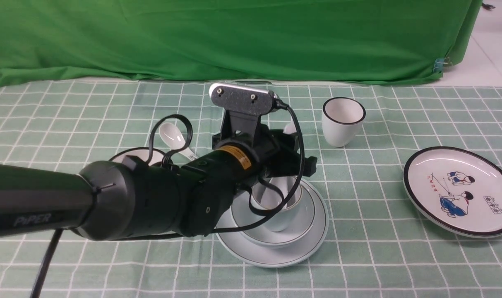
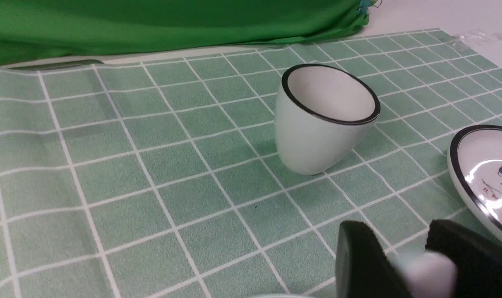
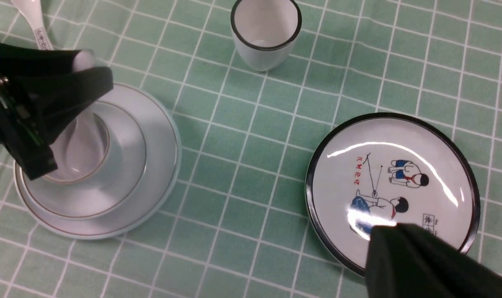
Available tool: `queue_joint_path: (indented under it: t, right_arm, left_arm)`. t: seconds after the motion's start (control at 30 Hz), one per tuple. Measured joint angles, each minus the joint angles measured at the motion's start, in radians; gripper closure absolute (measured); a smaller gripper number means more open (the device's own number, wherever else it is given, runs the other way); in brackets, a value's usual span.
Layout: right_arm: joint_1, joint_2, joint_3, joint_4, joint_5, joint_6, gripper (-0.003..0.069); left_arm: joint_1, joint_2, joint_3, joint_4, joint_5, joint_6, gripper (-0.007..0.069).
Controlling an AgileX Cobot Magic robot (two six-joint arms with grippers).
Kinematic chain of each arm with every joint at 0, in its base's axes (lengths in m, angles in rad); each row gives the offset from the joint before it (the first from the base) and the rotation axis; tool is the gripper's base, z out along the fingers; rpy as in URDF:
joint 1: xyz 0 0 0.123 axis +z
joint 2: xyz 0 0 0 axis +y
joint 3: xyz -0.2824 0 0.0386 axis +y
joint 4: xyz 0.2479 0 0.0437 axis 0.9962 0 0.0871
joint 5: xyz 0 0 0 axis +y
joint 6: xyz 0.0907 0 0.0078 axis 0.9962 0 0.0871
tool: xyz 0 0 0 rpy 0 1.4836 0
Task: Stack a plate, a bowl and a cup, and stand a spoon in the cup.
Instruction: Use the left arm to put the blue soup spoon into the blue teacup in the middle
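The pale blue-green plate [image 1: 275,255] lies on the checked cloth with the bowl [image 1: 306,217] on it and the cup [image 1: 290,212] standing in the bowl. The stack also shows in the right wrist view: plate [image 3: 162,165], bowl [image 3: 128,176], cup [image 3: 94,159]. My left gripper [image 3: 94,68] is right above the cup, part open around the handle of the pale spoon [image 3: 84,61], whose lower end reaches down into the cup. In the left wrist view the gripper's part-open fingers stand around the blurred spoon [image 2: 431,269]. My right gripper [image 3: 385,234] hangs shut and empty over the cartoon plate.
A white black-rimmed cup [image 1: 342,122] stands behind the stack to the right. The cartoon plate [image 1: 457,190] lies at the right. A white spoon with a patterned handle [image 1: 174,138] and a black-rimmed bowl [image 1: 137,155] lie at the left, partly behind my left arm. Green cloth hangs at the back.
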Motion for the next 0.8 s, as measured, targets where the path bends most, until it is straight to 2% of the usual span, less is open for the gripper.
queue_joint_path:
  t: [0.23,0.37,0.57,0.63,0.67,0.8]
  right_arm:
    - [0.0,0.0,0.0,0.006,0.0,0.0,0.0638]
    - [0.0,-0.005,0.0,0.018,-0.011,-0.013,0.0638]
    - [0.0,-0.119,0.03,0.122,-0.081,-0.112,0.0638]
    - [0.0,-0.223,0.107,0.131,-0.18,-0.128,0.0638]
    - [0.0,-0.309,0.181,0.131,-0.286,-0.144,0.0638]
    - [0.0,-0.648,0.479,0.133,-0.593,-0.153,0.0638]
  left_arm:
    - [0.0,-0.013,0.006,0.001,0.035,0.0,0.0367]
    - [0.0,-0.112,0.007,0.001,0.229,0.001,0.0383]
    - [0.0,-0.356,0.011,0.03,0.482,0.053,0.054]
    - [0.0,-0.46,0.041,0.046,0.511,0.053,0.0596]
    - [0.0,-0.52,0.067,0.052,0.513,0.053,0.0612]
    - [0.0,-0.719,0.209,0.058,0.523,0.052,0.0624]
